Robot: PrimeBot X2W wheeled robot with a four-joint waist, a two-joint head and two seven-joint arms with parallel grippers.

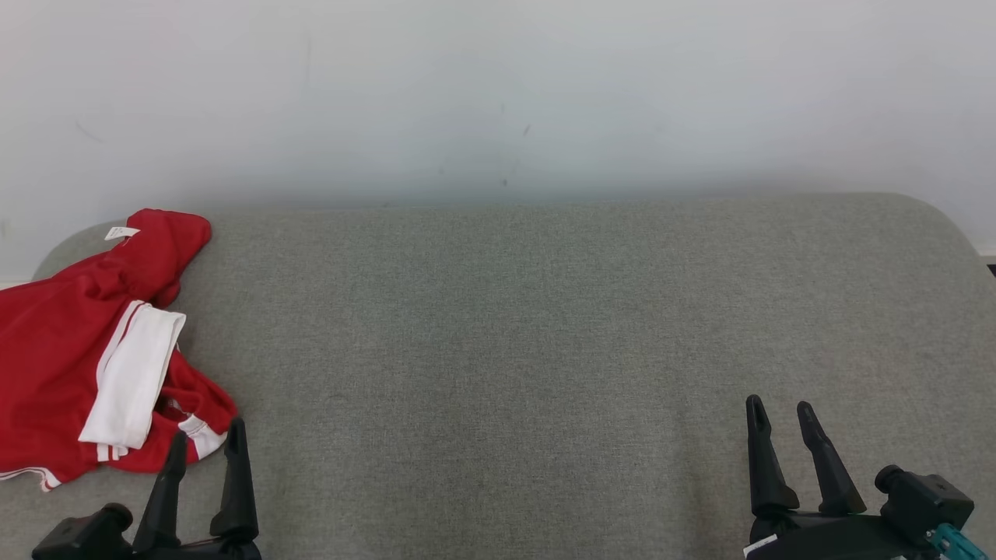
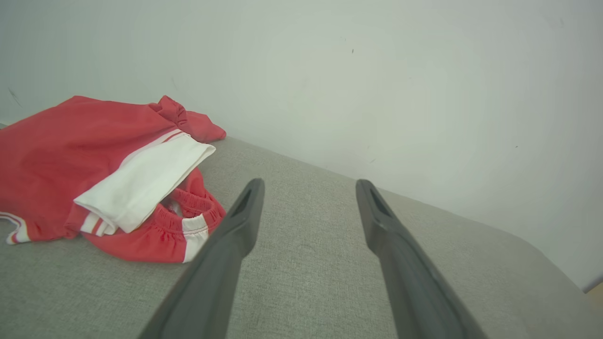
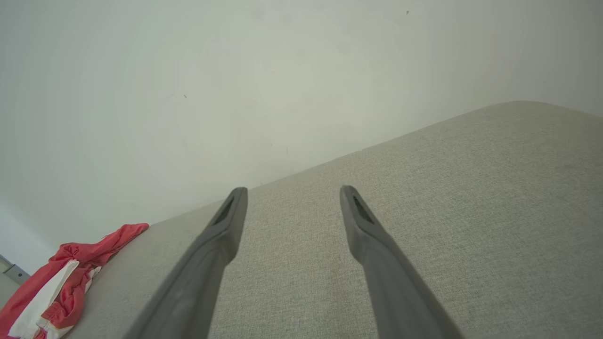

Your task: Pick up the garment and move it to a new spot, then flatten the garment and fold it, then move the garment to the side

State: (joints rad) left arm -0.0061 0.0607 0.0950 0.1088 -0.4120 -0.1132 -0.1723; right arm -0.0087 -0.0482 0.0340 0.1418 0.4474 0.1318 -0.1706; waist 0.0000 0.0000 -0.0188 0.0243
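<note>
Black and spread wide, the left gripper (image 1: 208,430) sits at the lower left of the head view with nothing in it. The right gripper (image 1: 778,404) at the lower right is just as wide and just as empty. Just past the left fingertips, the red and white garment (image 1: 54,350) lies crumpled at the left edge of the grey fabric surface (image 1: 498,350). I'd send the left arm in, pinch the bunched red waistband rather than the loose white panel, and lift clear before carrying it to the bare middle, short of the pale wall (image 1: 498,93)

Matte black jaws, long tapered fingers (image 1: 764,451) with slotted tips, black wrist housings (image 1: 926,502), teal fitting (image 1: 953,540), white label (image 1: 759,547)
</note>
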